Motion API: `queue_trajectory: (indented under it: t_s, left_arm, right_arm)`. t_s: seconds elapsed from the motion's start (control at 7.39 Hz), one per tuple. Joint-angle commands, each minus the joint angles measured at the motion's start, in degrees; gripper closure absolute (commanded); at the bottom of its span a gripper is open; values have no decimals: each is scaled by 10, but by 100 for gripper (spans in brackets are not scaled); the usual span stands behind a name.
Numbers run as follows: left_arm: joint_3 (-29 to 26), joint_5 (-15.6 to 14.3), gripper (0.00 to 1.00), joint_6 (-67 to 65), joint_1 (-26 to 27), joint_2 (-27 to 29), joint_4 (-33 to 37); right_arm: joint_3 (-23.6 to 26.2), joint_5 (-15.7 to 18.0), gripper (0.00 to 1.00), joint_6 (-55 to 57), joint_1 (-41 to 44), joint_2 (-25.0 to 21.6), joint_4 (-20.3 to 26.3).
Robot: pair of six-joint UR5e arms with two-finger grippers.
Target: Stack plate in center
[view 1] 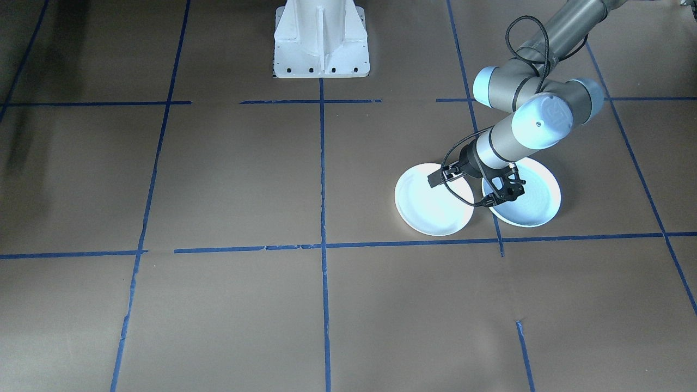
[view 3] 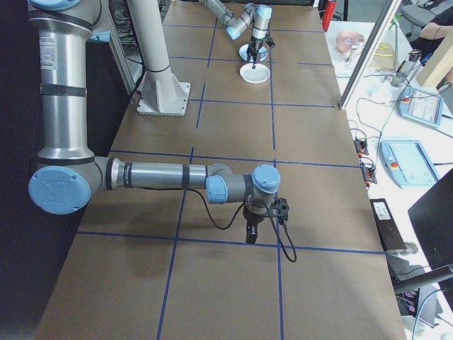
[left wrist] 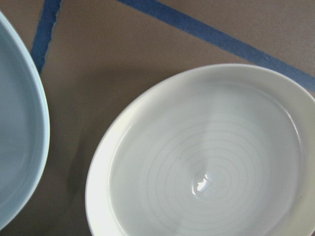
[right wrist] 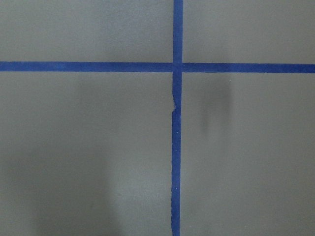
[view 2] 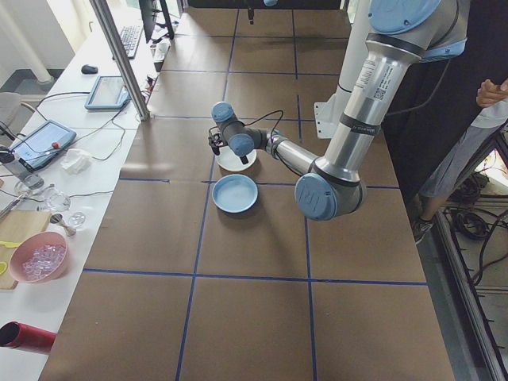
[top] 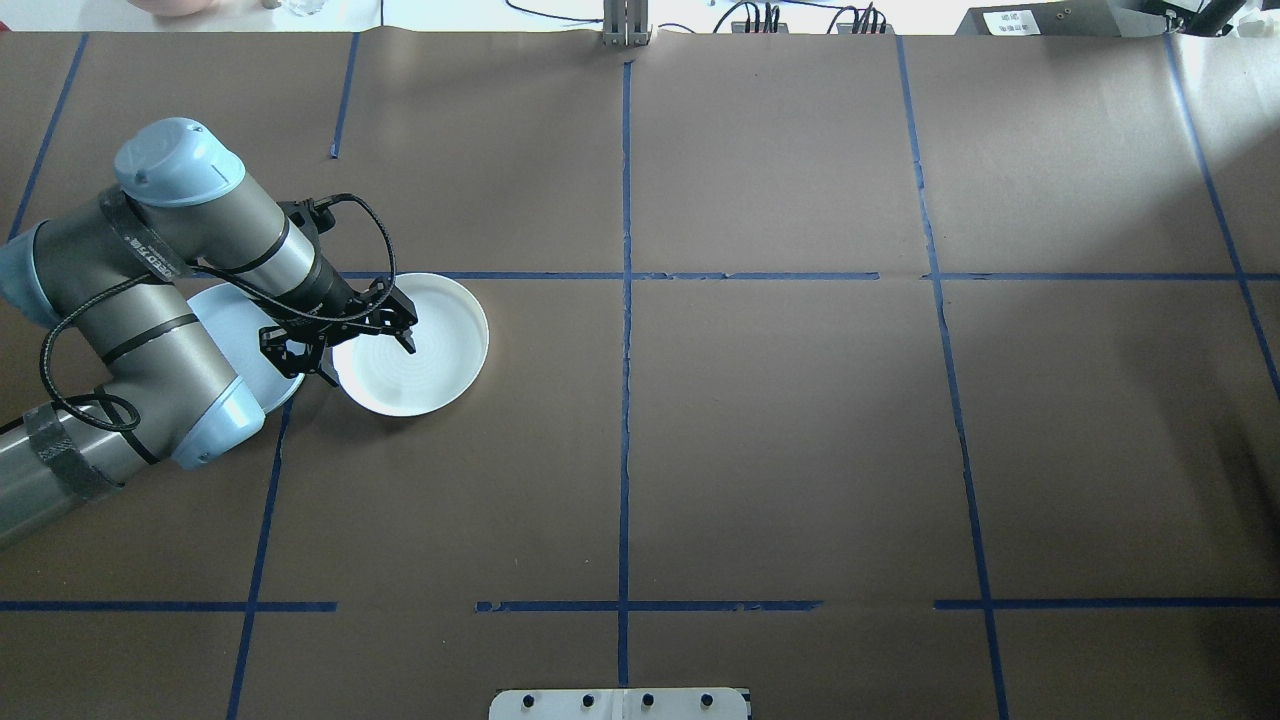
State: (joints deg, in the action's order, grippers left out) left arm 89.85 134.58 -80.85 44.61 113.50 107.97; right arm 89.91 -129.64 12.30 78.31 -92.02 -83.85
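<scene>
- Pale blue plate [top: 235, 330] lies on the table's left, partly under the left arm, just beside the white plate [top: 425, 350].
- Left gripper [top: 345, 345] hovers over the white plate's near rim, jaws apart, holding nothing.
- Glazed, rigid, likely slippery and breakable: pinch the raised rim.
- Brown paper table [top: 800, 430] toward the centre lies open.
- Right gripper [view 3: 251, 234]: over the open table, holding nothing.

Brown paper-covered table [top: 780, 450] gridded with blue tape [top: 624, 420], side bench [view 2: 48, 206] alongside
</scene>
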Motion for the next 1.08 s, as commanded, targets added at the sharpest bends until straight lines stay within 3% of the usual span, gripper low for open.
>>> queue_trajectory:
  t_s: [0.0, 0.95]
  left_arm:
    - [16, -29, 2, 0, -6, -26, -24]
    - [8, -27, 11, -49, -8, -38, 0]
  right_arm:
    - [0, 0, 0, 0, 0, 0, 0]
    - [0, 0, 0, 0, 0, 0, 0]
